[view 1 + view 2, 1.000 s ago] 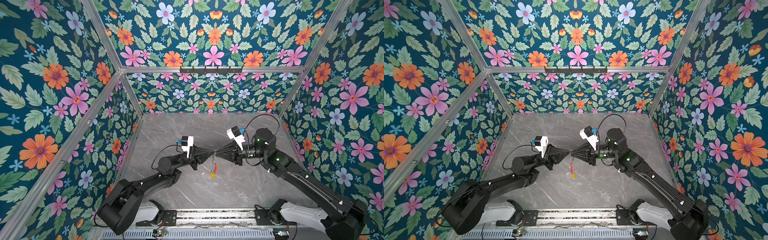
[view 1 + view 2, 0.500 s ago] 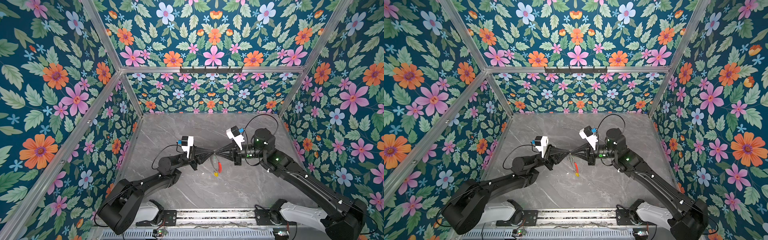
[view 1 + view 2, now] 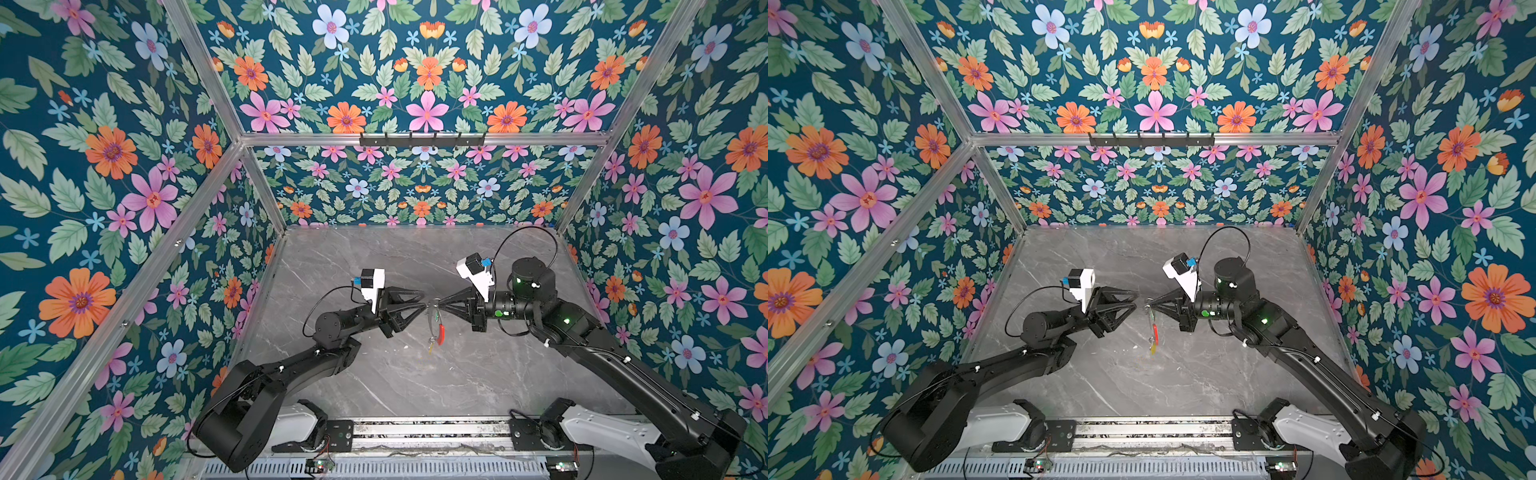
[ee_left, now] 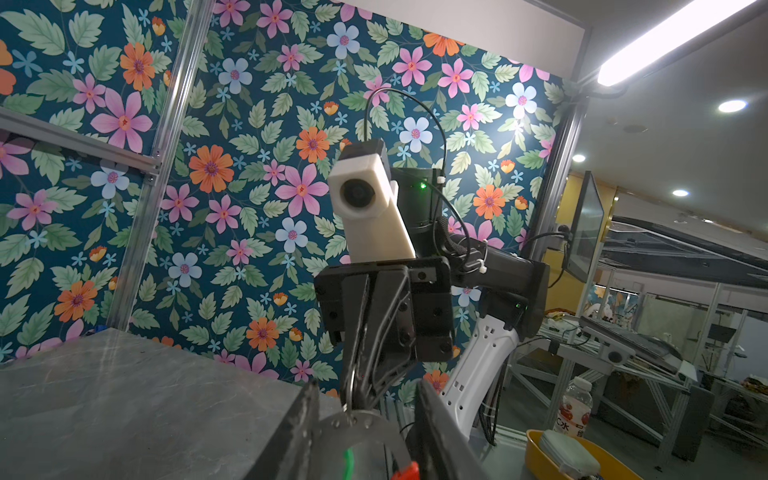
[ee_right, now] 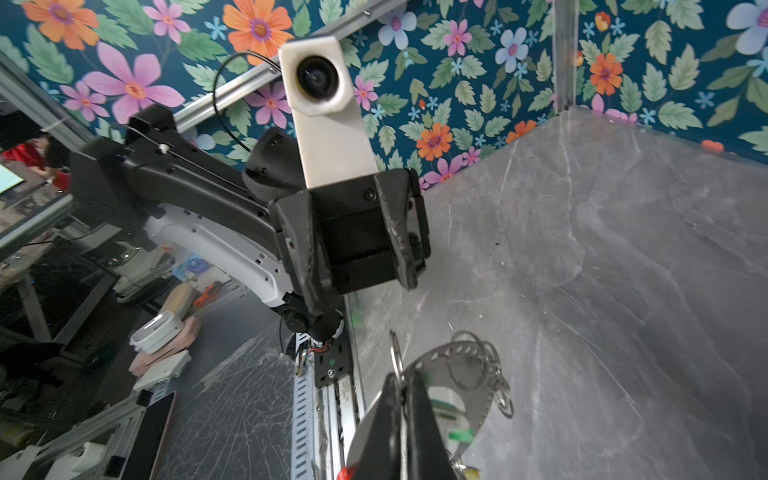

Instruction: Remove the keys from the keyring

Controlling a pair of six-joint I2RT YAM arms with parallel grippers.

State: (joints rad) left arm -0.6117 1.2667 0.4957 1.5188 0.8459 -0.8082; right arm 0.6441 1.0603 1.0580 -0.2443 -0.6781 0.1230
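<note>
Right tool [image 3: 439, 302] pinches keyring [image 3: 435, 328] mid-air; left tool [image 3: 424, 301] spread, just beside it; keys [image 3: 432, 346] hang below; tabletop [image 3: 374, 374] open around, walls [image 3: 124, 208] well apart.

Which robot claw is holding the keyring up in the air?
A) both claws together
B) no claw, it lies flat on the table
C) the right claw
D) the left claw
C: the right claw is pinched shut on the top of the keyring, which dangles below it, while the left claw is open, with a gap between it and the ring in a top view.
</note>
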